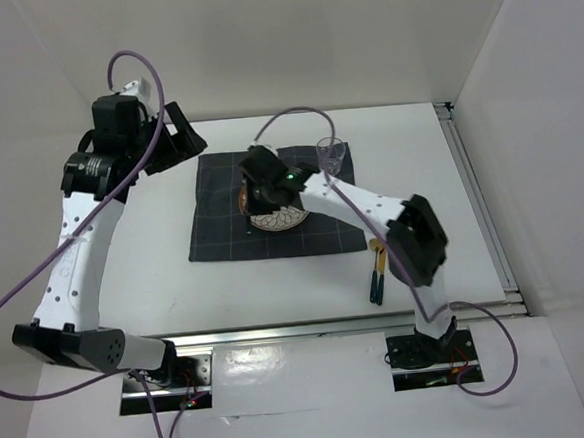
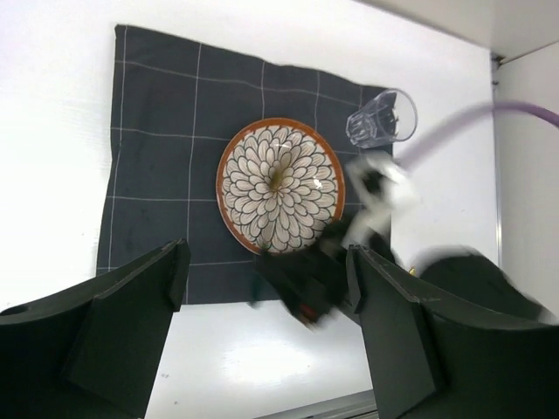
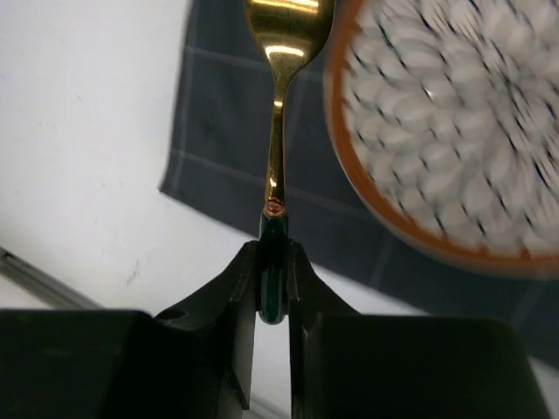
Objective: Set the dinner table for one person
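A patterned plate with an orange rim (image 1: 284, 218) lies on a dark grid-lined mat (image 1: 220, 199) on the white dinner table (image 1: 277, 290). A clear glass (image 1: 331, 154) stands at the mat's far right corner. My right gripper (image 3: 272, 288) is shut on the green handle of a gold spoon (image 3: 276, 131), held over the left part of the plate (image 3: 454, 131). In the top view it (image 1: 251, 207) sits over the plate's left side. My left gripper (image 2: 266, 349) is open and empty, raised high at the mat's far left (image 1: 181, 137). It looks down on the plate (image 2: 279, 185) and the glass (image 2: 380, 118).
Two more green-handled gold pieces of cutlery (image 1: 377, 271) lie on the table right of the mat. White walls close in the table on the far, left and right sides. A metal rail (image 1: 310, 328) runs along the near edge.
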Tool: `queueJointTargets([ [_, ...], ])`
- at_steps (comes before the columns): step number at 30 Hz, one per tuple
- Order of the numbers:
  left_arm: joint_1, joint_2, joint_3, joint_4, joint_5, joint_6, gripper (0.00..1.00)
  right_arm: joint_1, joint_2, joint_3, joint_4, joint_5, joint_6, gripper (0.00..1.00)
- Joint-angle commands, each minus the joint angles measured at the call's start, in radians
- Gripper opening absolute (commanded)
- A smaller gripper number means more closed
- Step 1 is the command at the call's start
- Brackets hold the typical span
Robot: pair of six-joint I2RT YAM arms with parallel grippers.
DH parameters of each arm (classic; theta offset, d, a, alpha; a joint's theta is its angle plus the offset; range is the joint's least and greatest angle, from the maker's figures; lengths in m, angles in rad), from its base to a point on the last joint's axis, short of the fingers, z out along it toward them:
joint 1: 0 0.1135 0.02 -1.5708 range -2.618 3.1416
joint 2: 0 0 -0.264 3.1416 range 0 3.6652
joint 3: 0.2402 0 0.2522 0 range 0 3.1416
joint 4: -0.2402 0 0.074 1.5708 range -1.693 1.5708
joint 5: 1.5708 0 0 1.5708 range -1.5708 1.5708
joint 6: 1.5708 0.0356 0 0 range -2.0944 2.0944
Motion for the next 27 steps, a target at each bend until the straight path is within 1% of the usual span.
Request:
queueJointTargets([
  [1,0.008,-0.093,-0.008,-0.006,-0.012,-0.04,0.9,0.011,0.154,0.229,0.139,-0.072,-0.14,0.0],
  [2,0.017,-0.107,-0.019,-0.006,-0.012,-0.049,0.9,0.011,0.238,0.282,0.151,-0.109,-0.14,0.0],
  [3,0.017,-0.122,-0.028,0.005,-0.012,-0.049,0.9,0.011,0.284,0.338,0.151,-0.129,-0.149,0.0],
  [4,0.017,-0.133,-0.029,0.005,-0.012,-0.049,0.9,0.002,0.373,0.457,0.151,-0.141,-0.15,0.0],
  [7,0.017,-0.157,-0.038,-0.018,-0.021,-0.049,0.9,0.002,0.482,0.628,0.139,-0.182,-0.15,0.0],
  [10,0.017,-0.183,-0.08,-0.018,-0.032,-0.049,0.9,-0.018,0.579,0.689,0.163,-0.207,-0.125,0.0],
  [13,0.027,-0.193,-0.102,-0.018,-0.032,-0.049,0.9,-0.052,0.614,0.676,0.232,-0.287,-0.065,0.0],
  [18,0.027,-0.202,-0.113,-0.018,-0.041,-0.029,0.9,-0.064,0.665,0.661,0.251,-0.298,-0.045,0.01],
  [19,0.027,-0.202,-0.113,-0.018,-0.041,-0.029,0.9,-0.064,0.665,0.652,0.251,-0.298,-0.045,0.04],
  [20,0.027,-0.202,-0.113,-0.018,-0.041,-0.029,0.9,-0.064,0.665,0.643,0.251,-0.298,-0.045,0.15],
  [22,0.027,-0.202,-0.122,-0.027,-0.041,-0.02,0.9,-0.064,0.674,0.631,0.266,-0.287,-0.045,0.3],
  [23,0.027,-0.202,-0.122,-0.027,-0.041,-0.02,0.9,-0.064,0.674,0.63,0.281,-0.287,-0.045,0.41],
  [25,0.027,-0.202,-0.122,-0.027,-0.041,-0.02,0.9,-0.073,0.674,0.63,0.282,-0.296,-0.045,0.52],
  [27,0.027,-0.202,-0.122,-0.036,-0.041,-0.01,0.9,-0.073,0.674,0.63,0.282,-0.305,-0.045,0.53],
])
